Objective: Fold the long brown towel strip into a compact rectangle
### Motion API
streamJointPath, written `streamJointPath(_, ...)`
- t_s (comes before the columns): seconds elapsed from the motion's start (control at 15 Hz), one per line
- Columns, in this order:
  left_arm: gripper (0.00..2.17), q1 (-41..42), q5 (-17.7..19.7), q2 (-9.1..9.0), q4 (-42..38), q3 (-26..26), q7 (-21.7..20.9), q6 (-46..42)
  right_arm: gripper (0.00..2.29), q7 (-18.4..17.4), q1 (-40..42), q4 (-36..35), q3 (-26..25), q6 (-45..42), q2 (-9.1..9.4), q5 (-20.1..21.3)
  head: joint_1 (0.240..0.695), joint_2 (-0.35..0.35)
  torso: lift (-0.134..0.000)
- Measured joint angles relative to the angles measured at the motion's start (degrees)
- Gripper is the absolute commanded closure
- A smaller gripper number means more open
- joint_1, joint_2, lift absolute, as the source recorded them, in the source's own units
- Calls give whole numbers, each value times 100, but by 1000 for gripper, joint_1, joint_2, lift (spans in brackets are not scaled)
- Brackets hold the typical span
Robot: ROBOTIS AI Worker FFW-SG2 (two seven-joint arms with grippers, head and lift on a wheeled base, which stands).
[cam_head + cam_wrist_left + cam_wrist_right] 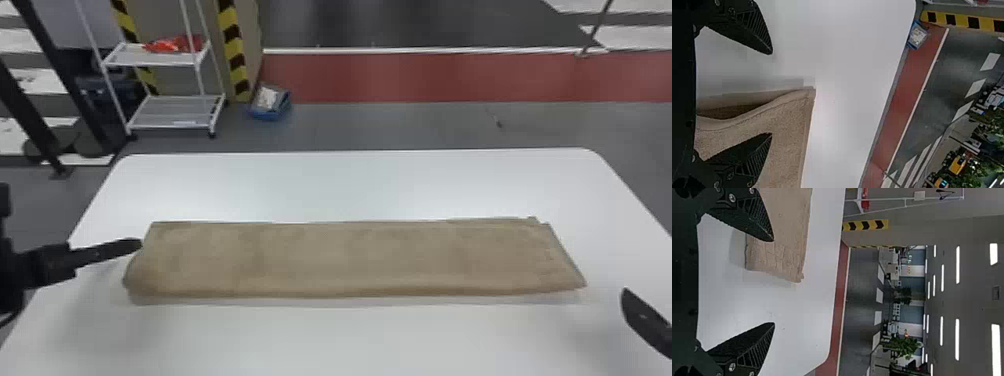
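Behind the white table [350, 340], a red strip [450, 77] runs across the gray floor [375, 125]. A white rack [175, 112] stands back on the left, with a red thing [175, 46] on its top shelf. Near the rack, a blue box [272, 114] sits on the floor.

The long brown towel [350, 257] lies flat across the table, from left to right. At its left end, the layers gape a bit.

The left gripper [135, 244] is by the towel's left end. Its jaws are wide apart and they pinch nothing. In the left wrist view, one finger is in front of the towel; I cannot tell if they touch.

The right gripper [628, 299] is just past the towel's right end, over the table. Its jaws are wide apart too, with nothing held in them.
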Motion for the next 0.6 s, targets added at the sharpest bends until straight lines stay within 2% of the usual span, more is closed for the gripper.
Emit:
streamJointPath(0.27,181,-35,-341,-16,256,-194,-18,-64,130,9,-2,45,-5,-104,-20,-1,695,7,-125)
streamJointPath(0.33,313,-37,-364,-10,298,-241,-34,-73,130,9,-4,51,-8,-111,-22,-1,695,5,-125)
streamJointPath(0.4,562,-39,-380,-3,320,-279,-106,-77,130,9,-7,54,-16,-115,-24,-1,695,0,-125)
streamJointPath(0.53,1430,-39,-381,4,317,-285,-437,-61,130,9,-13,56,-30,-116,-24,0,695,-18,-125)
streamJointPath(0.6,1754,-30,-362,3,273,-272,-563,-38,130,9,-16,59,-33,-116,-24,0,695,-24,-125)
